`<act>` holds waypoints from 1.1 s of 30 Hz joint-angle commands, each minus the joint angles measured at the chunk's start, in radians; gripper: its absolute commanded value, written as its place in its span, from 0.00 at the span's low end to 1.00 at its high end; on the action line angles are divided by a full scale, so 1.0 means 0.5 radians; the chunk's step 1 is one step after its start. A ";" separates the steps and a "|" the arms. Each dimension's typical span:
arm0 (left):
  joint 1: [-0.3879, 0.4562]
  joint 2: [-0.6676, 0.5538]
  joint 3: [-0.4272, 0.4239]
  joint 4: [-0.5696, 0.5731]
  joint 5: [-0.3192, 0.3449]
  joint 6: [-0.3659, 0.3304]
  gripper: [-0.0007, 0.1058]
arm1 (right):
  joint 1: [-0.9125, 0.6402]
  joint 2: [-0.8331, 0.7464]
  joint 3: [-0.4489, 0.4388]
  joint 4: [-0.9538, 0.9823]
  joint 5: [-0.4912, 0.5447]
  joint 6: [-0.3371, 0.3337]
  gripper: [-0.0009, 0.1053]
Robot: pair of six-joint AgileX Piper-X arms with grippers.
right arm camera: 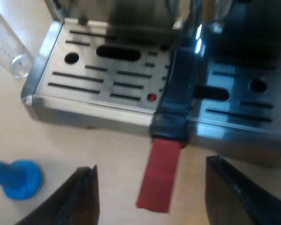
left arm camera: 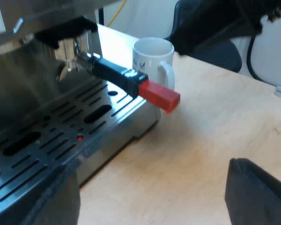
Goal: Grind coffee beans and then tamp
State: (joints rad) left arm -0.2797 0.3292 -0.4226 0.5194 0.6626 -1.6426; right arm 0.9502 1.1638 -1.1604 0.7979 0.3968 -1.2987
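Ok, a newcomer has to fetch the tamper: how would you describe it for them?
Find the espresso machine and its slotted metal drip tray. On the table near the tray's corner sits the tamper. It alone is blue, unlike the red handle end and the clear measuring glass.

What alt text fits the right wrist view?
The open right gripper hovers at the red end of the holder's handle, which juts from the front of the espresso machine. A blue tamper and a measuring glass sit on the table nearby.

Left sideways, right overhead, both views show handle (left arm camera: 124, 77)
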 commanded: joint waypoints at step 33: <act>-0.009 0.200 -0.003 -0.060 0.138 -0.019 0.63 | -0.240 0.585 -0.107 -0.068 -0.276 0.185 0.50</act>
State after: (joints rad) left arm -0.2797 0.4305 -0.4226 0.4915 0.7170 -1.6452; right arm 0.8388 1.4554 -1.2101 0.7688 0.2546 -1.2077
